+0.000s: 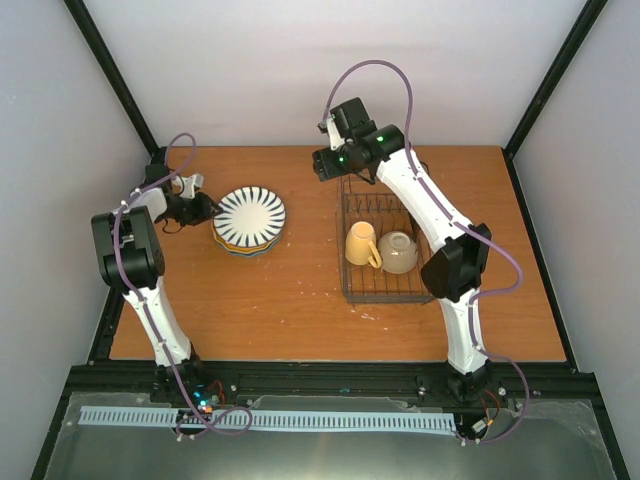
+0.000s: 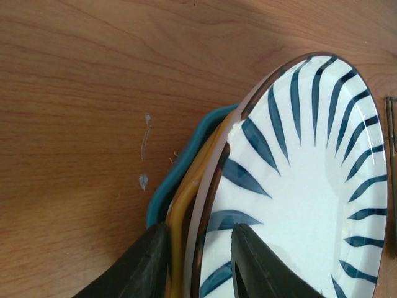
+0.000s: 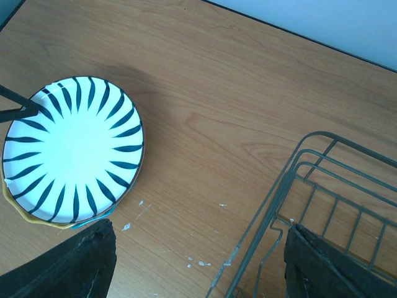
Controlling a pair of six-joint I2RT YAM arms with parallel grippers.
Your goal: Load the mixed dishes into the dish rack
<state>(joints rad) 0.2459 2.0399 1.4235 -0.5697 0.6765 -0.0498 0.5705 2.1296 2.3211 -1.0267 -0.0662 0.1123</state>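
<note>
A stack of plates lies left of centre, the black-and-white striped plate on top. In the left wrist view the striped plate lies over an orange-yellow plate and a blue plate. My left gripper is closing, its jaws straddling the rims at the stack's left edge, one finger outside the yellow rim and the other over the striped face. The wire dish rack holds a yellow mug and a cream bowl. My right gripper hovers open and empty over the rack's far left corner.
The right wrist view shows the striped plate at left, bare wood in the middle and the rack's corner at right. Black frame posts stand at the table's back corners. White walls close the back and sides.
</note>
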